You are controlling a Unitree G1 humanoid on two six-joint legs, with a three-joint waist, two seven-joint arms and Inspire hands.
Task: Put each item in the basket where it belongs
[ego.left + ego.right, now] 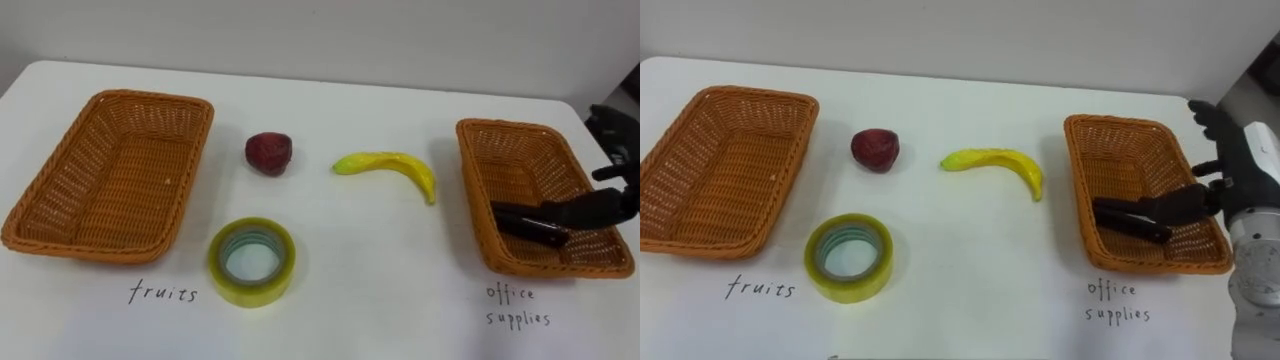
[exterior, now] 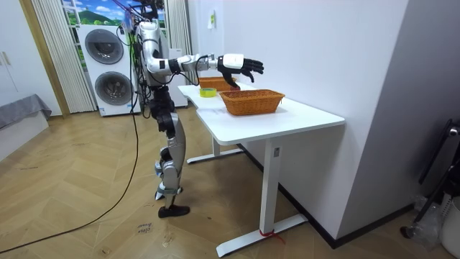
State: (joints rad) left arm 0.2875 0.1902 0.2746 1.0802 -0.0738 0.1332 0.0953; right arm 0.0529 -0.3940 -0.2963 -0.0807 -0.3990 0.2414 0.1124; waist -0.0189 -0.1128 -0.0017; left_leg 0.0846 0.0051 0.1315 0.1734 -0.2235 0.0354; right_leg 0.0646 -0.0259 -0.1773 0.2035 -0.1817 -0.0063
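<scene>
R hand [image 1: 1238, 175] over office basket [image 1: 1118, 160], arm extended, fingers [image 1: 1140, 216] straight, apart.

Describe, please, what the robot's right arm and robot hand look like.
The right robot hand has slim black fingers and a pale grey-white back. The forearm behind it is a rounded, light grey casing, and the room view shows darker joints along the arm.

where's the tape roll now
In the left eye view, the yellowish roll of tape lies right of the left wicker basket, in front of the dark red fruit.
</scene>
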